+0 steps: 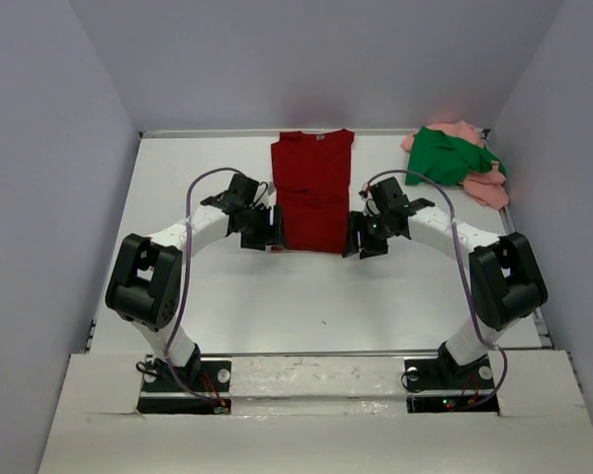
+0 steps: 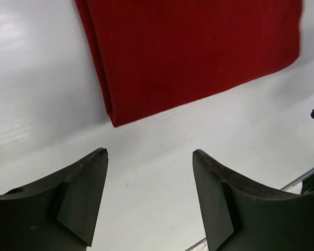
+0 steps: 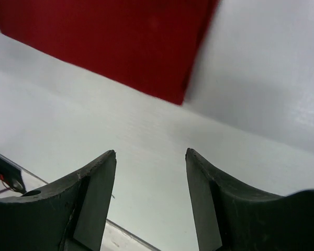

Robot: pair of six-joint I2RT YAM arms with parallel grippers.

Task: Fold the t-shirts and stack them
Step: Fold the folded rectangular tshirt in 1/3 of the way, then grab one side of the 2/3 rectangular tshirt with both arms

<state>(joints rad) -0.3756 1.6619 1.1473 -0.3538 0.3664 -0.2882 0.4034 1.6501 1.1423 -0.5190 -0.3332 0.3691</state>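
Shirts from above: a dark red cloth t-shirt (image 1: 312,193) lies on the white table (image 1: 277,296) with its sides folded in to a narrow strip, while a bright green cloth t-shirt (image 1: 447,155) and a salmon pink cloth t-shirt (image 1: 486,184) sit crumpled in the far right corner. Left wrist view: the left gripper (image 2: 149,157), jaws wide and empty, hovers just short of the strip's near left corner. Right wrist view: the right gripper (image 3: 150,154), equally wide and empty, faces the near right corner, so most of the folding and all of the stacking seem left.

white table (image 1: 277,296), pale grey walls (image 1: 40,148) around it, small dark speck (image 1: 323,321) near front
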